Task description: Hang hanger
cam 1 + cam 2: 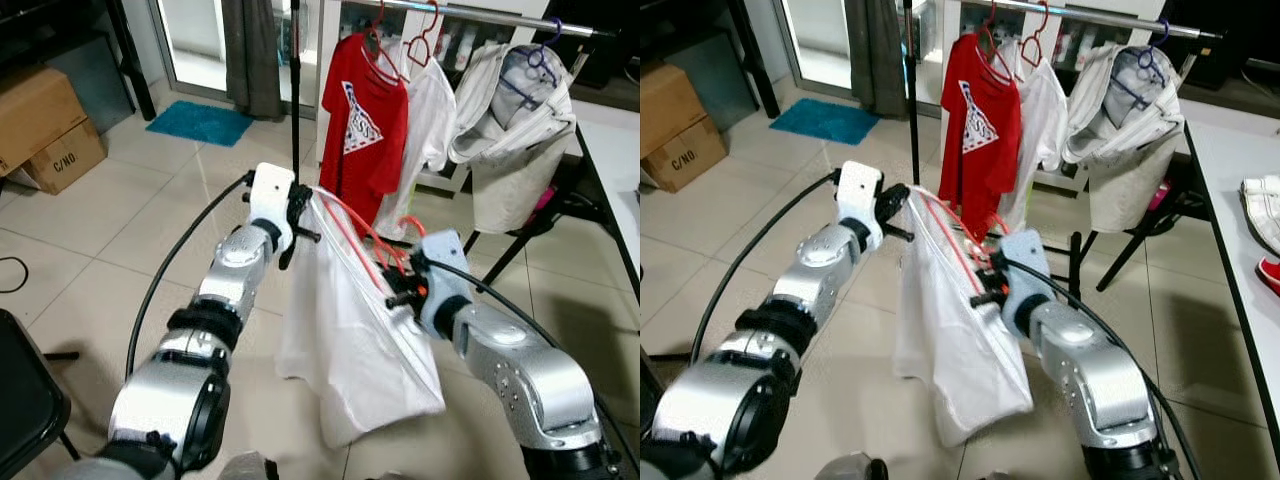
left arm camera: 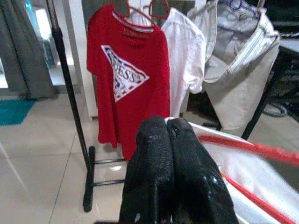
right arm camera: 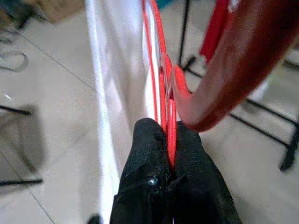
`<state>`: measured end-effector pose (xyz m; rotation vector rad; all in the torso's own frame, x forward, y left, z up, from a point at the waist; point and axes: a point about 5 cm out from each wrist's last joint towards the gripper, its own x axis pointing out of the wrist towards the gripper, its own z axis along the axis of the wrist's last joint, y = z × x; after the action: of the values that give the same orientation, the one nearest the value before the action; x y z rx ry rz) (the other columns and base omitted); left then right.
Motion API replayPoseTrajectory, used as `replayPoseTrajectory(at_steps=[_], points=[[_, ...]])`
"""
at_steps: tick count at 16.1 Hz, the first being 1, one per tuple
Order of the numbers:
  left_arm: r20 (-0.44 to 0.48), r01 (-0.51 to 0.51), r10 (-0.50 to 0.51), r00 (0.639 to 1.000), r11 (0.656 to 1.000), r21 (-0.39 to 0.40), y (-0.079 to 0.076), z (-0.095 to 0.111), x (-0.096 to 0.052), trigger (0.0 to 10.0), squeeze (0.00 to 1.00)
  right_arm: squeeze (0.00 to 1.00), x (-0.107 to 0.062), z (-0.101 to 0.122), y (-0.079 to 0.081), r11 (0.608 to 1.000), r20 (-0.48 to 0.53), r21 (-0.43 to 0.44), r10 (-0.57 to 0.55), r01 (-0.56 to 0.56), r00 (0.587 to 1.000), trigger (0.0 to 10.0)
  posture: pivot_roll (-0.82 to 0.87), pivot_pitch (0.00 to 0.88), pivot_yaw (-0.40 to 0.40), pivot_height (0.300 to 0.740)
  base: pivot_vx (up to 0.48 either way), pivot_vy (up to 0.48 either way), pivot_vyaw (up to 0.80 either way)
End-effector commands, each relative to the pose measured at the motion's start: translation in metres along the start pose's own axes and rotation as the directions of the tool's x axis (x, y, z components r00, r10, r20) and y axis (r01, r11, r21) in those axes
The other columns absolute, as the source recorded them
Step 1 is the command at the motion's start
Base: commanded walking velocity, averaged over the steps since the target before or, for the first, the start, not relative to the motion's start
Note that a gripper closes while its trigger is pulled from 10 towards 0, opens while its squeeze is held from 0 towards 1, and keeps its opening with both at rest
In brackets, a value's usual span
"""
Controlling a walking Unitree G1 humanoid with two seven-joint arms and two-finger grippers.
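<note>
Both arms up front holding a white shirt [image 1: 350,340] on a red hanger [image 1: 358,232], short of the rack [image 1: 480,15]. Right gripper [image 3: 167,140] clenched on hanger wire, left gripper [image 2: 166,135] pinching shirt's shoulder.

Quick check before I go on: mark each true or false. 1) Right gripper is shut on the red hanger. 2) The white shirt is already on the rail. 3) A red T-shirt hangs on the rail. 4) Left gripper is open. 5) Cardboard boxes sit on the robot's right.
1) True: the right gripper pinches the red hanger.
2) False: the white shirt is held between the grippers, short of the rail.
3) True: the red T-shirt hangs there.
4) False: the left gripper is shut on the shirt's edge.
5) False: the boxes are on its left.
</note>
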<state>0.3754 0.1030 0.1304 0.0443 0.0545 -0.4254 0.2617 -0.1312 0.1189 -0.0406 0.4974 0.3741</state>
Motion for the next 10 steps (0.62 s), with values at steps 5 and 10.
replayPoseTrajectory(at_steps=[5,10], points=[[0.004,0.043,-0.043,0.999,0.999,0.016,-0.012,0.005,0.0,0.0,0.0,0.0,-0.002,0.007,0.005,0.999,0.031,-0.003,0.035,-0.035,0.999,10.0,-0.12,0.0,-0.024,0.74,0.0,0.0,0.0],[-0.064,0.149,-0.146,0.987,0.988,0.05,-0.03,-0.002,0.0,0.0,0.0,0.0,-0.001,0.019,0.02,0.992,0.109,-0.004,0.125,-0.125,0.986,10.0,-0.11,0.0,-0.025,0.74,0.0,0.0,0.0]])
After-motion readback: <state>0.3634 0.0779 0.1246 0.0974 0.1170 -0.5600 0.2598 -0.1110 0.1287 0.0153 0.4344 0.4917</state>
